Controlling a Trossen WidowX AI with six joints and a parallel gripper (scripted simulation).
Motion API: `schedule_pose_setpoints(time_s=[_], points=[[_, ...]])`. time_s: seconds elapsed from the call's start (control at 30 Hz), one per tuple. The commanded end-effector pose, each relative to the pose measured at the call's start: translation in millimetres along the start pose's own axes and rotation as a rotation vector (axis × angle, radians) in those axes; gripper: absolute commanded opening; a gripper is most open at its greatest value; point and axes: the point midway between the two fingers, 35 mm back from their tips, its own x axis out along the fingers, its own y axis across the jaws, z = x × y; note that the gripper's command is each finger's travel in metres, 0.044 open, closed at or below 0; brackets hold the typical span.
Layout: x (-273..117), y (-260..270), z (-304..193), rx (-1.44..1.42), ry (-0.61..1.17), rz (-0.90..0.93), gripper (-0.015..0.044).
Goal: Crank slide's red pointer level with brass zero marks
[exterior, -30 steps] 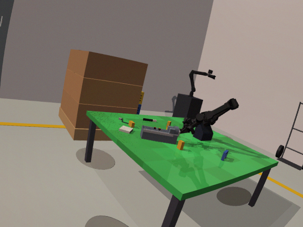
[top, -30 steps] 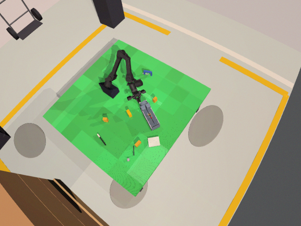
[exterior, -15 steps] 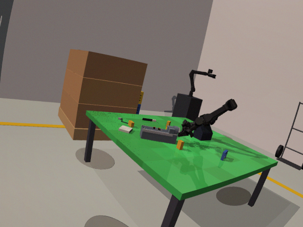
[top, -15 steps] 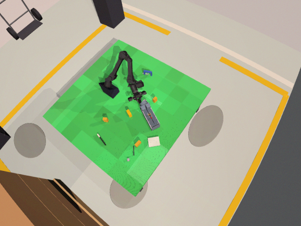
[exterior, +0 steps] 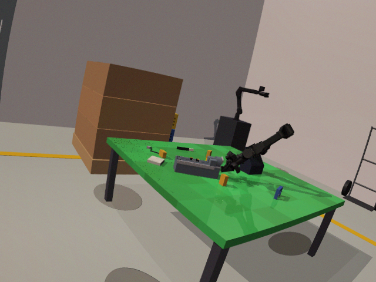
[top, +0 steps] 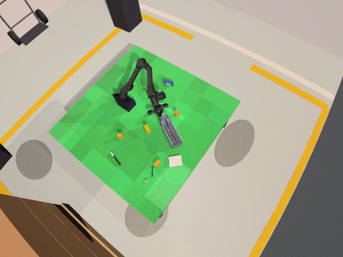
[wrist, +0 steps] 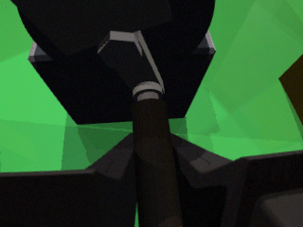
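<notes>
The grey machine stands on the green table. A small red pointer shows on its slide in the top view, close to the brass marks and seemingly a little toward the end away from the crank; the exact offset is too small to tell. My gripper is at the machine's crank end, shut on the dark crank handle. The crank arm runs up and left from the handle in the wrist view. The pointer and marks are outside the wrist view.
An orange block stands close beside the crank end, another orange block on the other side. A white box lies beyond the machine's far end. A blue clamp-like thing and a black-and-white pen lie farther off.
</notes>
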Motion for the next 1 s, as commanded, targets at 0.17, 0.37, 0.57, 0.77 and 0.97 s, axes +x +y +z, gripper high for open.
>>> schedule_pose_setpoints(time_s=[0.17,0.37,0.57,0.77,0.97], points=[[2.2,13.1,-2.1,-0.003,0.007,0.012,0.0000],[1.9,15.7,-1.8,-0.003,0.007,0.012,0.0000],[1.7,17.3,-1.6,-0.003,0.007,0.012,0.0000],[1.5,18.5,-1.4,-0.003,0.007,0.012,0.0000],[1.4,19.3,-1.2,-0.003,0.007,0.013,0.0000]])
